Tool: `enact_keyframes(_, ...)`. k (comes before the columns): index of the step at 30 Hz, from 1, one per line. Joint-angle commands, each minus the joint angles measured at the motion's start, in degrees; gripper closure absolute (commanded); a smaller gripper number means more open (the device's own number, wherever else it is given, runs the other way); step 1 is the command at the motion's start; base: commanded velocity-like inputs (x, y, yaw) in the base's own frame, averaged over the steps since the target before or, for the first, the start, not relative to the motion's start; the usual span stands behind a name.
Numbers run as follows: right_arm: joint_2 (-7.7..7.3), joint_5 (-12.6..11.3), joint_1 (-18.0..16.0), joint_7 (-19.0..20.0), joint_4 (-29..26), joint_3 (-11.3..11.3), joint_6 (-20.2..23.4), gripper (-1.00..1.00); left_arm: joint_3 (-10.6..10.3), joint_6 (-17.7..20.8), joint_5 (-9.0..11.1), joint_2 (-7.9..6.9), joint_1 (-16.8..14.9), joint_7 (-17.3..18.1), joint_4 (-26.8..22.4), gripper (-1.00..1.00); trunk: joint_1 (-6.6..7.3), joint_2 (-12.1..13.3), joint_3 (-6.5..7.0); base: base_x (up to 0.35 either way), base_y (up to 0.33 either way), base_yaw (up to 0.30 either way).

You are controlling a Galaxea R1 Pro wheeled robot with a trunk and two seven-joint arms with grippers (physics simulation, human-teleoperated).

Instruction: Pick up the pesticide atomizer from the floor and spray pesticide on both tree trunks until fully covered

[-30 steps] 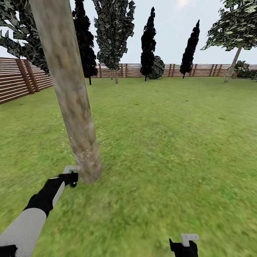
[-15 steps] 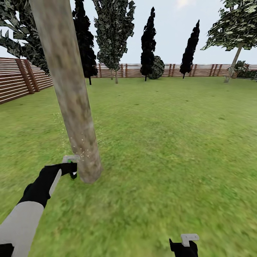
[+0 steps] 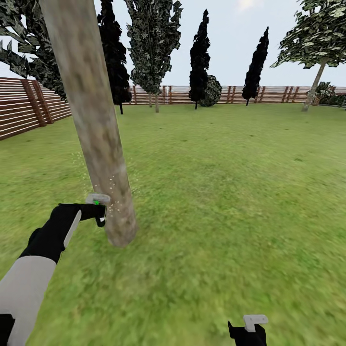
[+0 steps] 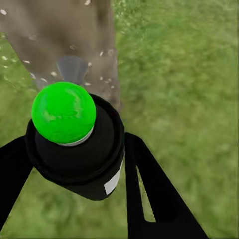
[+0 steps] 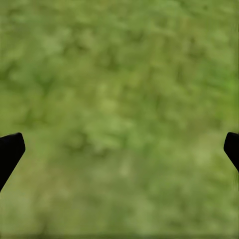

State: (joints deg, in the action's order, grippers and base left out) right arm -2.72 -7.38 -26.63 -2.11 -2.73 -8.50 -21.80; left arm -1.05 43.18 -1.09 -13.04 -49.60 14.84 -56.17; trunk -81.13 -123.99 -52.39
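A thick pale mottled tree trunk (image 3: 91, 110) rises from the lawn at the left of the head view. My left gripper (image 3: 98, 211) is shut on the pesticide atomizer (image 4: 74, 139), a black bottle with a bright green cap, held right beside the lower trunk (image 4: 59, 40). Tiny white specks of pesticide (image 3: 113, 204) dot the bark and the air near the nozzle. A second tree (image 3: 315, 81) with a pale leaning trunk stands far off at the right by the fence. At the bottom edge, my right gripper (image 3: 247, 331) hangs over grass, fingers (image 5: 10, 149) wide apart and open.
A brown slat fence (image 3: 29, 103) rings the lawn. Slim black-leaved trees (image 3: 199, 57) and a round bush (image 3: 211, 91) line the far side. Open grass (image 3: 230, 182) spreads to the right of the trunk.
My left gripper has risen along the trunk with the atomizer. The cloud of white specks sits higher on the bark. The right arm has stayed still.
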Motion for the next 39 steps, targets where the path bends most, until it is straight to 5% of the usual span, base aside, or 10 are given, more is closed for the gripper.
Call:
enact_keyframes(1,0.0,0.0,0.0,0.0,0.0,0.03,0.0,-1.0,0.08,0.13,0.18,-0.81,-0.04,-0.19,-0.17,1.0,0.0,0.0,0.0,0.0,0.0,0.0)
enact_keyframes(3,0.0,0.0,0.0,0.0,0.0,0.05,0.0,-1.0,0.14,0.51,0.39,-3.65,-0.59,-0.03,-0.38,1.0,0.0,0.0,0.0,0.0,0.0,0.0)
enact_keyframes(6,0.0,0.0,0.0,0.0,0.0,0.01,0.0,-1.0,-0.3,0.73,0.57,-3.1,-0.58,0.01,-1.31,1.0,0.0,0.0,0.0,0.0,0.0,0.0)
enact_keyframes(8,0.0,0.0,0.0,0.0,0.0,0.0,0.0,-1.0,-0.43,7.44,0.52,-0.03,-0.59,0.02,-6.27,1.0,0.0,0.0,0.0,0.0,0.0,0.0)
enact_keyframes(10,0.0,0.0,0.0,0.0,0.0,-0.01,0.0,-1.0,-0.49,9.88,0.72,0.59,-0.68,0.04,-10.69,1.0,0.0,0.0,0.0,0.0,0.0,0.0)
enact_keyframes(17,0.0,0.0,0.0,0.0,0.0,-0.01,0.0,-1.0,3.04,12.28,0.54,-2.71,-1.43,0.1,-12.72,1.0,0.0,0.0,0.0,0.0,0.0,0.0)
enact_keyframes(22,0.0,-0.03,0.0,0.0,0.0,-0.02,0.0,-1.0,-1.77,14.0,0.84,-1.72,-1.81,0.03,-16.44,1.0,0.0,0.0,0.0,0.205,0.0,0.0)
enact_keyframes(26,0.0,-0.01,0.0,0.0,0.0,-0.03,0.0,-1.0,-2.09,14.34,0.53,-1.42,-1.78,0.02,-16.52,1.0,0.0,0.0,0.0,0.161,0.0,0.0)
enact_keyframes(32,0.0,-0.03,0.0,0.0,0.0,-0.01,0.0,-1.0,3.11,13.95,0.17,-3.47,-1.32,-0.16,-16.42,1.0,0.0,0.0,0.0,0.003,0.0,0.0)
enact_keyframes(39,0.0,-0.02,0.0,0.0,0.0,-0.01,0.0,-1.0,2.97,14.54,0.74,0.94,-2.49,-0.15,-16.44,1.0,0.0,0.0,0.0,0.0,0.0,0.0)
